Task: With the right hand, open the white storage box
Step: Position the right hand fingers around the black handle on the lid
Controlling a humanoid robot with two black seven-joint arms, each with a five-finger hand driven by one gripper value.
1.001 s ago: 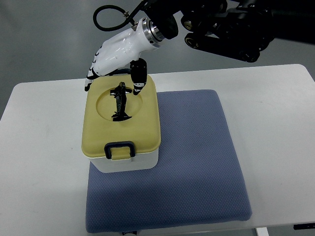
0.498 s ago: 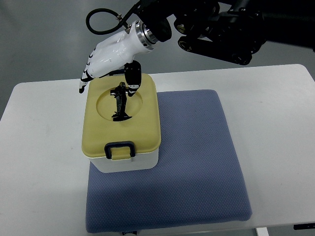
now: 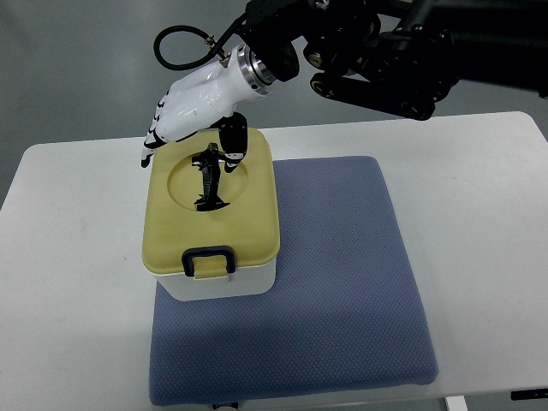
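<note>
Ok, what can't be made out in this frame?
- Top view: whether the right hand touches the lid or its black handle; the steep view hides any gap.
- The box's contents, covered by the lid.
- Whether the front latch is locked: too small.
- The left arm: out of view.

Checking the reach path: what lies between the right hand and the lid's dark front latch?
In the top view, between the right hand and the dark latch lies only the yellow lid, with its black folded handle.
</note>
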